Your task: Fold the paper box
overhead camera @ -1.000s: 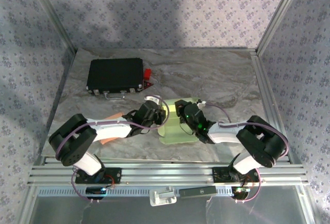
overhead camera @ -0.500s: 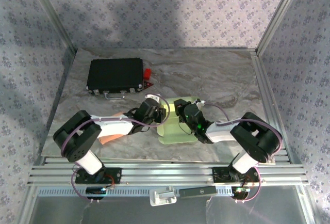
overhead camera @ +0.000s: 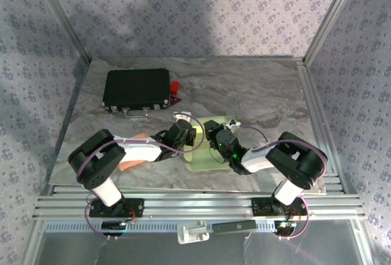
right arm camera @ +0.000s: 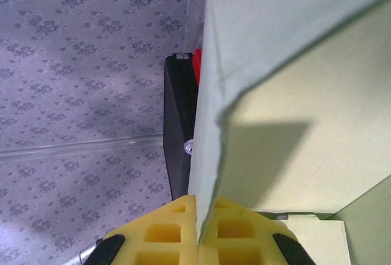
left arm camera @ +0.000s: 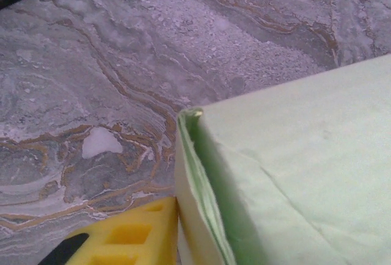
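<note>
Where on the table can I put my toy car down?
The big bare patch is the far right of the table, between the red thing beside the black case and the right rail. It's crowded in the near middle, where the left gripper and right gripper meet at the green paper box.

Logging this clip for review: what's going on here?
Two arms are working on a pale green paper box near the front of the table. The right claw is shut, pinching the edge of one thin panel. The left claw sits at a corner of the box, one yellow finger beside its wall; whether it grips is unclear.
</note>
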Controlling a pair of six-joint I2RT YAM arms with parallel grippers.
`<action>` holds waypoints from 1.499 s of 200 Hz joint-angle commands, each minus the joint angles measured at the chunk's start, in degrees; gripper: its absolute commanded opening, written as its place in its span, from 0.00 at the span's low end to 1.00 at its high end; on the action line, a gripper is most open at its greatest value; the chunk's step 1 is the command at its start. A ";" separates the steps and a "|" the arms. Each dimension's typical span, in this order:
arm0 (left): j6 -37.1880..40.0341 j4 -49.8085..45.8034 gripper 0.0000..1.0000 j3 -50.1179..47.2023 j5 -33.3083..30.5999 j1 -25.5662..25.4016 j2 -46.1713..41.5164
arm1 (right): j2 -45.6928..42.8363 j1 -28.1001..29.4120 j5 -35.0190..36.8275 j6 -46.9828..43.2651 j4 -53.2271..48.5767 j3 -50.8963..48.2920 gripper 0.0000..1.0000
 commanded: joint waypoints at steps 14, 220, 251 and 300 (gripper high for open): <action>0.03 4.05 0.15 -1.67 -3.63 -0.49 0.95 | 2.51 1.81 -0.78 -3.09 -0.84 -1.69 0.00; -5.72 -3.29 0.04 0.82 -15.93 -3.30 3.06 | 0.07 2.37 -0.76 -3.18 -1.79 -2.96 0.00; -5.13 -2.26 0.27 0.66 -14.70 -3.25 3.70 | 0.20 2.23 -0.92 -3.06 -1.81 -2.86 0.00; -5.96 -2.14 0.18 1.06 -13.16 -2.67 5.38 | -0.17 1.92 -1.38 -3.06 -2.04 -2.82 0.00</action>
